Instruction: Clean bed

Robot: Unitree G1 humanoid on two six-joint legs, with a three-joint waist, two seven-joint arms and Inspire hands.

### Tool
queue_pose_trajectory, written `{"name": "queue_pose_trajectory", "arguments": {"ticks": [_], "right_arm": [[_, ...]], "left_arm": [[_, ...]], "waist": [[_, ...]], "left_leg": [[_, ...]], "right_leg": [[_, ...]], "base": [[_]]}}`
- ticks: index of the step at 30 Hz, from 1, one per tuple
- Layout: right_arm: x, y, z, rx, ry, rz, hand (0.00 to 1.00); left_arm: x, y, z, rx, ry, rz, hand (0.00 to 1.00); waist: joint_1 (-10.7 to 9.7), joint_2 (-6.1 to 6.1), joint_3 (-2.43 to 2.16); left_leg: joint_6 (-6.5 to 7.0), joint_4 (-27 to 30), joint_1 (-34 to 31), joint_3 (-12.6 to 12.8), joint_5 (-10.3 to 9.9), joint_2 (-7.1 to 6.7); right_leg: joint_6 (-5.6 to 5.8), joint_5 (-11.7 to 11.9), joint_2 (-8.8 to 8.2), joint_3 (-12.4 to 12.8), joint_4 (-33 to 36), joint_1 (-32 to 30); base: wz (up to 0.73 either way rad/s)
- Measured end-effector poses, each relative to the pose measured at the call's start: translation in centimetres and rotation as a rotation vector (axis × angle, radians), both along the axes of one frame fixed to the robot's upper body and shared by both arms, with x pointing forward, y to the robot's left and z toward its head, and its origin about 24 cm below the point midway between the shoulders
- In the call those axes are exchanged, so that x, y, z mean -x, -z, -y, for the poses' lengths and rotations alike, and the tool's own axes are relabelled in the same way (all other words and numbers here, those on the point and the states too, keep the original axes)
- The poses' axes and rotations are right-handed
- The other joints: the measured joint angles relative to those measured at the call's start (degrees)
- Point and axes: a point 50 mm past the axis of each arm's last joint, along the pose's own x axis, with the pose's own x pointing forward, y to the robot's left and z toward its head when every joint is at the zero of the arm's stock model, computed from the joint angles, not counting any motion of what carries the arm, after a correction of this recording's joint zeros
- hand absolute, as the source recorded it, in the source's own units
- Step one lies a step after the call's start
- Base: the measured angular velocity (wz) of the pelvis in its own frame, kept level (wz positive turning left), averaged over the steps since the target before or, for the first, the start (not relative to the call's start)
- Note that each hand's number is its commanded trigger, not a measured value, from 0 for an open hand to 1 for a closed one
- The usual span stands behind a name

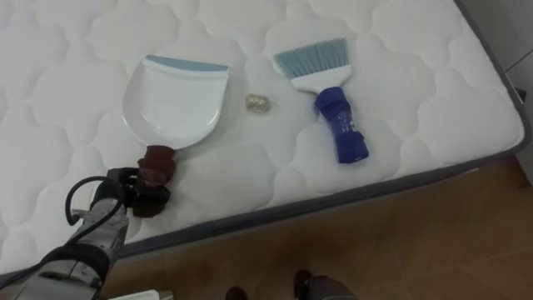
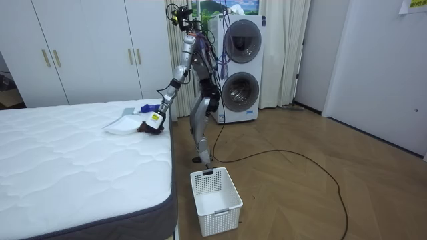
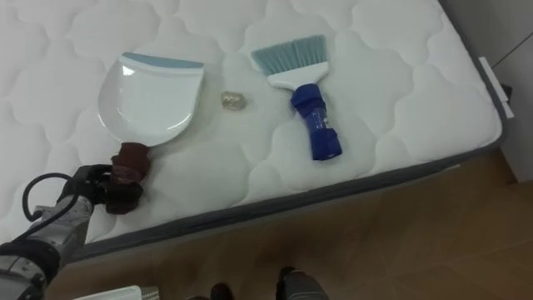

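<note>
Three things lie on the white quilted bed (image 1: 416, 75) in my left eye view. There is a white dustpan (image 1: 175, 100) with a blue front lip, a small crumpled scrap (image 1: 257, 102) just off its right edge, and further right a brush (image 1: 329, 104) with a blue grip, apart from the scrap. The brush's pale bristles point away from me. The dustpan's dark red handle (image 1: 156, 162) points toward the near edge of the bed, and my left hand (image 1: 137, 193) has its fingers curled round that handle while the pan rests on the mattress. In the room view I see the robot standing on the wooden floor (image 2: 300, 187) at the bed's side, with its left arm reaching down to the dustpan. A white slatted basket (image 2: 215, 200) stands on the floor near the bed's corner. A stacked washer and dryer (image 2: 240, 67) sit behind the robot, and wardrobe doors (image 2: 80, 50) line the wall on the room view's left. The right eye view gives me the same layout: scrap between pan and brush, and the fingers wrapped on the handle near the mattress edge.
</note>
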Motion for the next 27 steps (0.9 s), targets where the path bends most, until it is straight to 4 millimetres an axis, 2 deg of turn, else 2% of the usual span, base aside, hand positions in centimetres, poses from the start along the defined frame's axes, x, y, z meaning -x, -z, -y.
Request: {"name": "queue_pose_trajectory", "arguments": {"ticks": [20,23,27], "right_arm": [[-0.25,-0.01,-0.12,-0.023,0.060,0.020,0.00],[-0.29,-0.01,-0.17,-0.027,0.063,0.023,0.00],[-0.58,-0.10,-0.19,-0.051,0.116,0.060,0.00]], "left_arm": [[-0.07,-0.04,0.10,-0.021,0.010,0.003,1.00],[-0.12,-0.11,0.05,-0.041,0.026,-0.001,1.00],[-0.25,-0.28,0.00,-0.089,0.078,-0.009,1.00]], "waist": [[0.32,0.05,-0.02],[0.80,0.60,-0.11],[1.72,1.23,-0.09]], "left_leg": [[-0.01,0.08,0.29,0.23,0.00,0.31],[-0.02,0.05,0.36,0.29,-0.01,0.88],[-0.05,-0.12,0.48,0.40,0.00,0.97]], "right_leg": [[-0.02,-0.01,0.03,-0.62,-0.21,0.69],[-0.16,0.32,0.52,-0.68,-1.25,1.23],[-0.17,0.33,0.77,-0.76,-1.40,1.46]], "base": [[0.01],[0.00],[0.01]]}}
